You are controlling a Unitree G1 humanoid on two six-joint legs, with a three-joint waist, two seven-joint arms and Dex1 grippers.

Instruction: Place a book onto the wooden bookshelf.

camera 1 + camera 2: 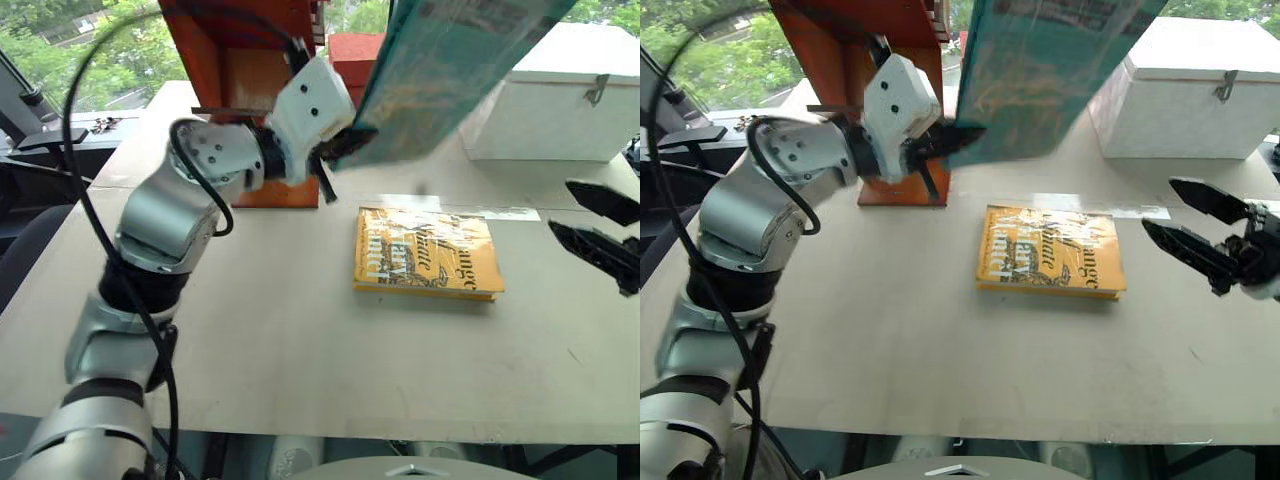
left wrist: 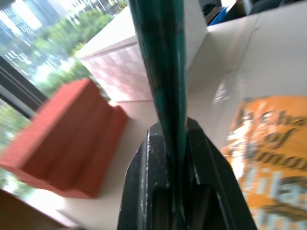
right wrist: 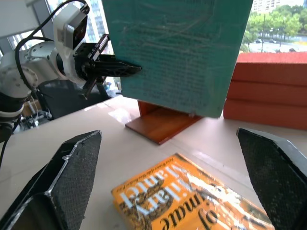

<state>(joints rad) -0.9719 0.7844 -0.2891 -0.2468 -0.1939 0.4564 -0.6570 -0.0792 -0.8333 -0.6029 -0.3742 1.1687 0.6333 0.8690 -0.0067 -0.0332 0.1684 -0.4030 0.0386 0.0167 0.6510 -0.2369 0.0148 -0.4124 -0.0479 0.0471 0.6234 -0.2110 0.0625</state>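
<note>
Looks like an upper-floor lab or office. Plain work table [image 1: 300,370] beside big windows [image 3: 268,24]; treetops and city towers outside.

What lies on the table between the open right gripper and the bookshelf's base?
The yellow-orange book lies flat there, between the right gripper and the wooden bookshelf, in both eye views. The left gripper holds the teal book raised above it.

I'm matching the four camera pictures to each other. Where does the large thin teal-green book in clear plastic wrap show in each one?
Left eye view: teal-green book, top centre, lower corner pinched by the left gripper.
Right eye view: top centre.
Left wrist view: edge-on, rising between the fingers.
Right wrist view: upper middle, cover facing the camera.
Shared landmark: the yellow-orange book lying flat on the table.
</note>
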